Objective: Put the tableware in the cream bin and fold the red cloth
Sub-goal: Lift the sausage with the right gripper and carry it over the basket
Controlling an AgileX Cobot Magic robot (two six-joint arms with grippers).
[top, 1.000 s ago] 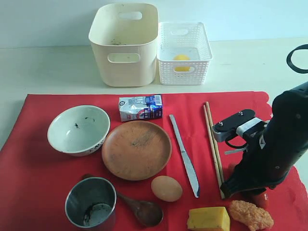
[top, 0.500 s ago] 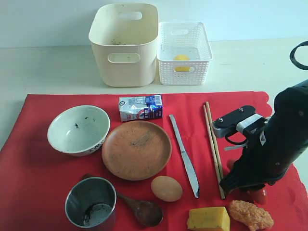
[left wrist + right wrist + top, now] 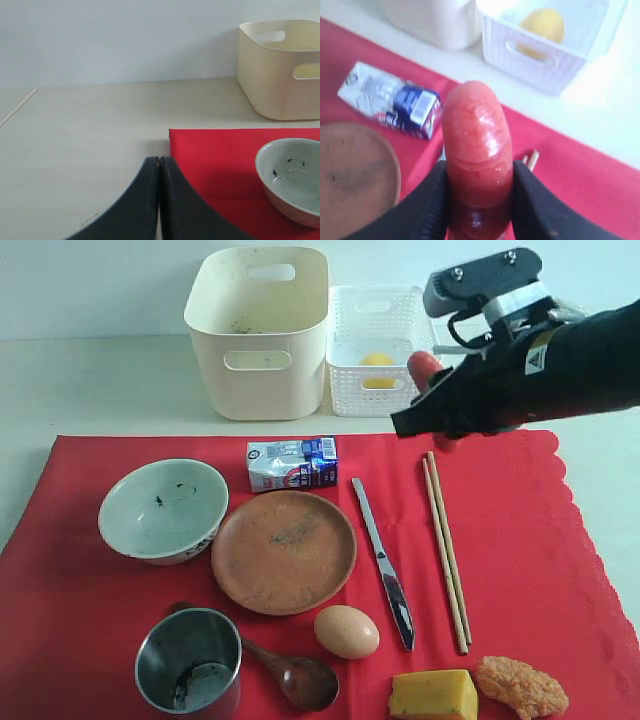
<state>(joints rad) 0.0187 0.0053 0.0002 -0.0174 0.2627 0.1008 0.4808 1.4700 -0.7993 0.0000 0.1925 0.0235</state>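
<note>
Sausage (image 3: 424, 364) pinched in the right gripper (image 3: 432, 405), exterior view, white basket (image 3: 258, 335) ahead of it and red cloth (image 3: 540, 540) beneath. Left wrist view: left gripper (image 3: 159, 162) pressed together (tips touching), white speckled bowl (image 3: 292, 182) ahead. Right wrist view: fingers (image 3: 432, 212) clamp the sausage.

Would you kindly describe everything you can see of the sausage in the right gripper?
The sausage is a smooth, glossy, reddish-pink cylinder with a rounded end, its skin looking moist. The right gripper pinches it between two dark fingers, one on each side, with the rounded end sticking out past them. It hangs in the air near the white perforated basket, off the red cloth; only the fingers touch it.
</note>
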